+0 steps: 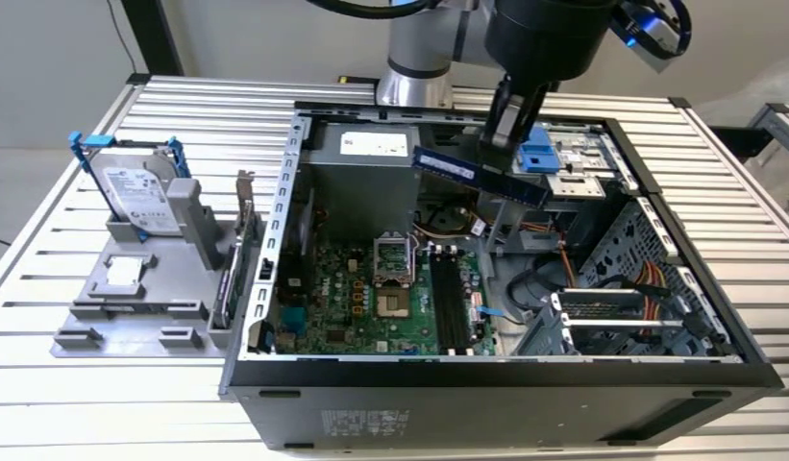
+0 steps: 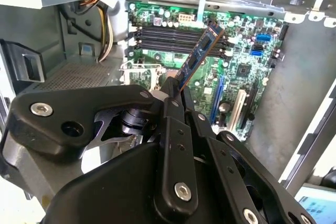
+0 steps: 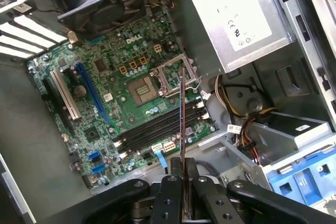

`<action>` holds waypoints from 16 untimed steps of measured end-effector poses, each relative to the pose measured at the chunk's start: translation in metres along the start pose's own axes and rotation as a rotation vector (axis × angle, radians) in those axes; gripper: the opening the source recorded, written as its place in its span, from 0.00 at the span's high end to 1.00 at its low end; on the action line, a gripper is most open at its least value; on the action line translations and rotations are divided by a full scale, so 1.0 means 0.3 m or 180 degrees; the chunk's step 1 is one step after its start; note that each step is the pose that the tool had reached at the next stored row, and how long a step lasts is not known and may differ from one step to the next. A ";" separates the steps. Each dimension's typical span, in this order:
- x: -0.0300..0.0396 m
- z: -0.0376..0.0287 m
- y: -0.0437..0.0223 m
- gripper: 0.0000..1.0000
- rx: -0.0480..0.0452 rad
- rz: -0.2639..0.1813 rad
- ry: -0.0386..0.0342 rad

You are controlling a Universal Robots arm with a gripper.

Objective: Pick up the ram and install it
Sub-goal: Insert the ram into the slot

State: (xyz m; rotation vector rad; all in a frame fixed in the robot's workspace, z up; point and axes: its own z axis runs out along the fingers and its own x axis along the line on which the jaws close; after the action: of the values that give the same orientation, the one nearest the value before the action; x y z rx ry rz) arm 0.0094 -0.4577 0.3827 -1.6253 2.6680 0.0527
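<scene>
The ram is held clamped between the closed fingers of the gripper. It hangs tilted over the open computer case, clear of the motherboard. In the first wrist view it is seen edge-on, with its clamped end hidden between the fingers. In the second wrist view the black memory slots are partly covered by the stick. The arm is cut off at the exterior view's top edge.

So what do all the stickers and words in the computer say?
White sticker on the power supply: too small to read.
Label on the hard drive: blurred.
Sticker on the ram, held in the gripper: too small.
White print on the motherboard: "DELL"; the rest is too tiny to read.
Label on the case: blurred.
</scene>
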 end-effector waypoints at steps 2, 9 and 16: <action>0.000 0.000 0.000 1.00 0.0001 0.0045 -0.0001; 0.000 0.000 0.000 1.00 0.0006 0.0193 -0.0004; 0.000 0.000 0.000 1.00 0.0010 0.0297 -0.0006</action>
State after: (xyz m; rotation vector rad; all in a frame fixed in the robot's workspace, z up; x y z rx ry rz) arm 0.0094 -0.4577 0.3827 -1.4982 2.7396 0.0514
